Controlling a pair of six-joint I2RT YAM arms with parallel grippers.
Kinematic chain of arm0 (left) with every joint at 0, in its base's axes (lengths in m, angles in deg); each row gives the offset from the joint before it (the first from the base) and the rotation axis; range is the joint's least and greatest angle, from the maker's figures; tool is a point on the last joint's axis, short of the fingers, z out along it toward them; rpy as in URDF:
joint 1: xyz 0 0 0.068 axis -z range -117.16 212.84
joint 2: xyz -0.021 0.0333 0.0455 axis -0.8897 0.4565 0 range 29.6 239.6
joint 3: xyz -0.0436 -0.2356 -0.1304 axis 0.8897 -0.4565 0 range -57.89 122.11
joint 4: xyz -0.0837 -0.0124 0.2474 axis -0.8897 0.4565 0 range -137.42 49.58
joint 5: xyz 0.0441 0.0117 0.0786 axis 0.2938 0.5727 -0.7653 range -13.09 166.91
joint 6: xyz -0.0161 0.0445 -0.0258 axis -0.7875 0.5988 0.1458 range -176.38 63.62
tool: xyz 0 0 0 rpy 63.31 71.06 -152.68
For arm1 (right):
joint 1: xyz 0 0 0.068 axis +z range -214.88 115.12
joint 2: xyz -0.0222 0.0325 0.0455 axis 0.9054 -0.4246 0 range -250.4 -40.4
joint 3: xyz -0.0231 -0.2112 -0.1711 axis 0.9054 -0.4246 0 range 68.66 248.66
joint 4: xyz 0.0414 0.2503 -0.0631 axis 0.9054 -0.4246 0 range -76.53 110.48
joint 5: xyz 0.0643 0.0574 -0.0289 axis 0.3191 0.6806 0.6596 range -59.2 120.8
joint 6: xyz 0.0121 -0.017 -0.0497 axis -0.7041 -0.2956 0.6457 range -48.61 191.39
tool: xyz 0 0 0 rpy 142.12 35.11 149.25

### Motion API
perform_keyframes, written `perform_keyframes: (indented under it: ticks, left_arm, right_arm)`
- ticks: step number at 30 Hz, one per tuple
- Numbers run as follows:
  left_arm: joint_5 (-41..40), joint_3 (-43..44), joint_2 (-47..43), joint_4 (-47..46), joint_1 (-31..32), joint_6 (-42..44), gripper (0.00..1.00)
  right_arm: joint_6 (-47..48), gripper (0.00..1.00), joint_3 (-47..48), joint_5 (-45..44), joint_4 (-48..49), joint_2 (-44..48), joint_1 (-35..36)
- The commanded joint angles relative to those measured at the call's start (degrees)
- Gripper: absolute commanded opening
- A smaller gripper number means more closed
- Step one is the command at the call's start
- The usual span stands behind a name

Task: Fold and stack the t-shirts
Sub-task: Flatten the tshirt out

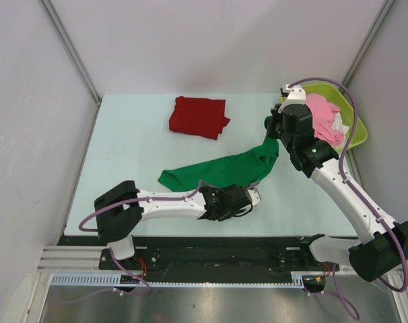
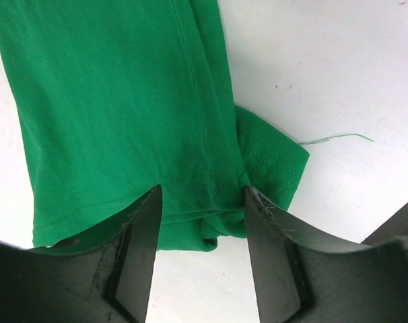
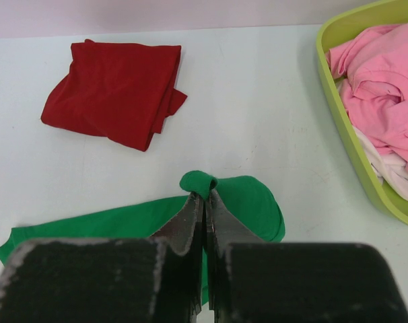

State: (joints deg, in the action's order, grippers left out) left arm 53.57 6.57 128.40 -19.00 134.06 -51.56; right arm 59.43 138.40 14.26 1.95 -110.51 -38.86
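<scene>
Pale table seen from above: roughly halfway through the job, at a guess. Busy with the green t-shirt, and by the look of it getting the thing stretched flat before any fold. Lying in a broad band across the middle of the table, mostly flat, with some folds at the right end. Soft, floppy cotton, with clear hem stitching in the left wrist view. Raised a bit at the far right end, low at the near end.

Dark red t-shirt at the far middle, well apart from the green 1. Already folded into a rough square with slightly uneven edges. Probably the base of the stack.

Lime-green bin at the far right, with a pink garment and a white cloth inside. Not part of this.

Right gripper: fingers pressed together, pinching a small fold of green at the bin end. Left gripper: jaws spread wide either side of the hem, nothing clamped. Can't tell if touching the cloth.

Next, probably: clamp the left onto that hem, then draw the 2 ends apart and lay it down flat. Worth catching both hem layers, or only 1 gets dragged.

Also 1 loose thread on the table just beside the shirt.
</scene>
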Motion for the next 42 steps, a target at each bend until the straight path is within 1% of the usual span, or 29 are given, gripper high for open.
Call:
perform_keyframes:
  ticks: [1,2,3,6,8,9,11,12,16,20,23,26,30,32,33,34,36,38,39,40,41,42]
  left_arm:
    - [1.71,0.13,0.07,-1.35,-0.47,2.12,0.51]
    - [1.97,0.31,0.07,-1.27,-0.64,2.12,0.46]
    - [2.32,0.31,0.07,-1.27,-0.91,2.12,0.35]
    - [3.03,0.48,0.42,-1.44,-1.26,2.12,0.20]
    - [3.47,0.75,0.60,-1.53,-1.43,2.12,0.15]
    - [3.56,0.83,0.69,-1.53,-1.52,2.04,0.10]
    - [3.65,1.10,0.51,-1.44,-1.61,2.12,0.06]
    - [3.56,1.10,0.16,-1.36,-1.61,2.12,0.01]
    - [2.77,1.71,-2.55,-1.09,-1.61,1.95,0.00]
    - [1.71,2.85,-8.96,-0.04,-2.66,1.16,0.00]
    - [1.97,3.73,-13.18,0.49,-4.85,0.19,0.00]
    - [3.03,4.44,-18.99,0.84,-7.57,-0.86,0.00]
    - [1.63,5.75,-26.36,2.07,-10.74,-2.53,0.00]
    - [-0.04,7.42,-31.99,2.69,-12.15,-3.23,0.00]
    - [-0.83,8.21,-33.92,2.78,-12.33,-3.32,0.00]
    - [-2.49,9.09,-37.94,3.12,-12.51,-3.33,0.00]
    - [-3.56,12.34,-41.66,3.30,-12.51,-3.15,0.00]
    - [-2.17,15.14,-47.79,1.73,-12.51,-2.36,0.00]
    - [-1.46,16.03,-50.09,0.94,-12.51,-2.10,0.00]
    - [-0.58,16.82,-51.85,-0.90,-12.51,-1.92,0.00]
    - [1.08,17.70,-55.53,-2.31,-12.51,-1.31,0.00]
    - [2.05,17.97,-57.13,-3.97,-12.51,-0.96,0.00]
  right_arm:
    - [0.01,0.00,0.05,0.01,1.12,0.41,-0.18]
    - [-0.07,0.00,0.05,0.01,1.12,0.41,-0.27]
    - [-0.07,0.00,0.05,-0.08,1.12,0.41,-0.36]
    - [-0.16,0.00,0.05,-0.08,1.03,0.50,-0.18]
    - [0.01,0.00,0.05,-0.25,1.12,0.58,-0.27]
    - [0.01,0.00,0.05,-0.25,1.03,0.67,-0.27]
    - [0.10,0.00,0.05,-0.34,1.21,0.85,-0.27]
    - [0.10,0.00,0.05,-0.25,1.21,0.94,-0.36]
    - [0.19,0.00,0.05,-0.34,1.30,1.02,-0.36]
    - [-0.34,0.00,0.05,-1.13,1.47,2.68,-0.27]
    - [-0.51,0.00,0.14,-1.74,2.52,5.15,-0.36]
    - [-0.51,0.00,0.31,-2.62,2.88,8.14,-0.53]
    - [-1.04,0.00,1.10,-3.94,1.30,10.95,-1.32]
    - [-1.04,0.00,1.98,-4.73,0.68,13.93,-1.67]
    - [-0.95,0.00,3.46,-5.00,0.68,15.16,-1.76]
    - [-0.52,0.00,4.44,-5.09,0.59,17.61,-1.68]
    - [0.18,0.00,7.76,-4.91,0.85,20.00,-1.59]
    - [1.50,0.00,8.22,-1.25,3.65,24.91,-1.59]
    - [1.59,0.00,8.22,0.09,7.50,26.84,-1.59]
    - [1.68,0.00,8.40,1.58,9.71,28.43,-1.50]
    - [1.34,0.00,8.84,4.46,11.47,30.97,-1.59]
    - [0.55,0.00,9.62,5.54,13.67,31.52,-1.59]
